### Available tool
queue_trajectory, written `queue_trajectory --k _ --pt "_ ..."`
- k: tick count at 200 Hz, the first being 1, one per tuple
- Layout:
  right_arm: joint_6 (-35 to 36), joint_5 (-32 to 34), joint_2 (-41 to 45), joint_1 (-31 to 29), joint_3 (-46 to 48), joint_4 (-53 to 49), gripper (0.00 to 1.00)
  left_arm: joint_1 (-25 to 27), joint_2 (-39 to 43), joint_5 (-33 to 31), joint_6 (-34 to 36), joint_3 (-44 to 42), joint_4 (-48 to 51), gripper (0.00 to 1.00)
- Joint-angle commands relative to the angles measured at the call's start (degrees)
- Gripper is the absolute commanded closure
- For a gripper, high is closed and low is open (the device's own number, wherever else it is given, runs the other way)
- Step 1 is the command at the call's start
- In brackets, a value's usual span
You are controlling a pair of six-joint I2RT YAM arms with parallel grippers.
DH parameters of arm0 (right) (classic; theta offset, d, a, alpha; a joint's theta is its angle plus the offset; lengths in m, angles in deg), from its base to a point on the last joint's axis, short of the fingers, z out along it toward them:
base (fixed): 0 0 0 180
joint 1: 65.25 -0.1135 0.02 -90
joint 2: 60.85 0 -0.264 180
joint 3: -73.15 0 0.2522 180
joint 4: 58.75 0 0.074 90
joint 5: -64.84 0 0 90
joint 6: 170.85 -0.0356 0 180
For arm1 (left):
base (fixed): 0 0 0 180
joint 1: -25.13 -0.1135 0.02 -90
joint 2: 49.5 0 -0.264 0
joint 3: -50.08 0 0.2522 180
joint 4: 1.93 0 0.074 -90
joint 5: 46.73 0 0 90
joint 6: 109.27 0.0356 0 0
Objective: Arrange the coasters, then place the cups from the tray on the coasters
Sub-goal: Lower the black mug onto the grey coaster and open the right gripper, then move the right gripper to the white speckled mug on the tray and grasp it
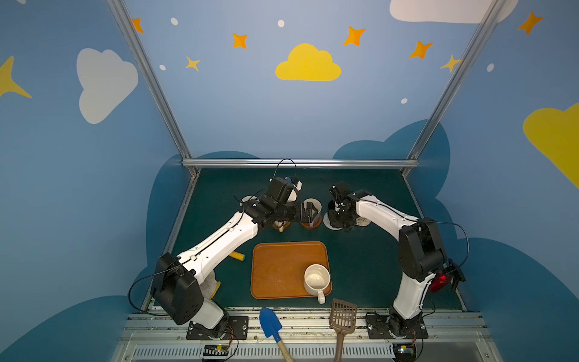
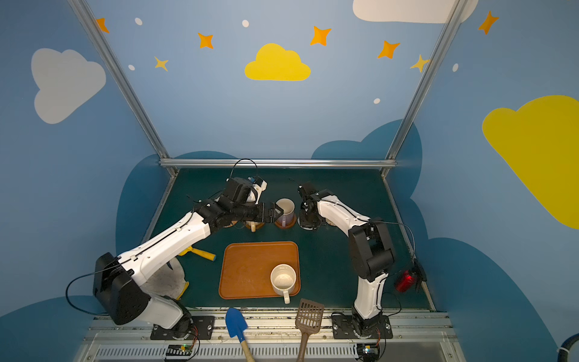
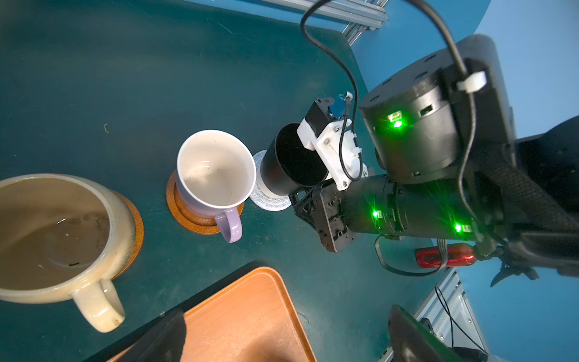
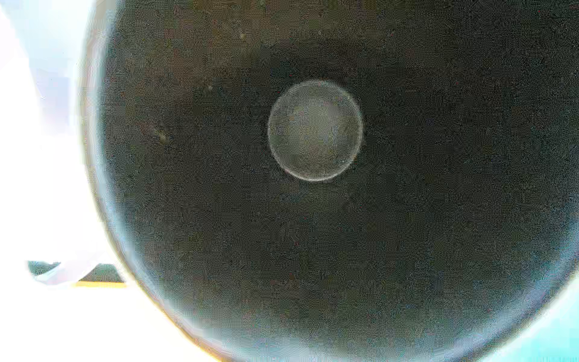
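Note:
The orange-brown tray holds one cream-white cup. Behind it, a lavender cup stands on a brown coaster. A tan-yellow cup stands on another brown coaster. The black cup stands on the grey-white coaster. My right gripper is right at this cup, with its jaws hidden. A beige rope coaster lies bare beside it. My left gripper hangs open and empty next to the lavender cup.
A blue trowel and a brown slotted scoop lie at the front edge. A yellow-handled tool lies under the left arm. A red object sits by the right arm's base. Metal frame rails bound the table.

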Motion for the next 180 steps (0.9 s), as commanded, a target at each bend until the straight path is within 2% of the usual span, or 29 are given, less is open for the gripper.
queue_trajectory --k 1,25,44,48,51,81,114,120,126,132,152,180 --pt "-0.85 -0.21 1.14 0.19 -0.08 -0.05 0.61 -0.51 1.57 1.51 -0.96 -0.41 -1.65 0.00" --pt "-1.09 -0.84 1.63 0.03 -1.24 -1.09 0.44 -0.98 1.83 1.51 -0.55 0.10 -0.99 0.00" --pt "-1.33 -1.50 3.32 0.04 -0.52 -1.30 0.22 -1.35 2.30 0.81 -0.15 0.18 -0.07 0.00" --pt "-1.49 -1.76 3.75 0.12 -0.30 -1.38 0.13 -1.38 2.48 0.74 -0.07 0.07 -0.08 0.00" --pt "-1.57 -1.74 4.10 0.16 -0.21 -1.59 0.12 -1.52 2.60 0.72 -0.06 -0.03 -0.08 0.00" --pt "-1.64 -1.59 7.99 -0.09 1.16 -3.09 0.11 -2.53 3.74 0.37 -0.14 -1.07 0.44 0.00" --pt "0.09 0.36 16.52 -1.04 5.06 -3.05 0.11 -3.91 5.09 1.41 1.08 -2.30 1.68 0.00" --pt "0.73 -0.64 18.39 -1.10 6.27 -2.29 0.10 -4.21 5.46 2.49 1.46 -2.69 1.49 0.00" --pt "0.62 -1.83 20.28 -0.79 7.84 -0.87 0.04 -4.45 5.84 4.07 2.02 -3.29 0.89 0.00" --pt "-0.22 -3.83 22.04 -0.20 9.52 0.49 0.03 -4.79 6.17 7.33 2.63 -3.91 0.07 0.00" --pt "1.70 -16.10 24.33 2.44 11.23 -1.70 0.03 -5.27 7.40 13.60 5.38 -5.26 -0.82 0.00" --pt "2.33 -10.68 30.69 -0.98 14.31 -5.66 0.03 -5.40 8.67 17.65 8.24 -6.15 2.63 0.00"
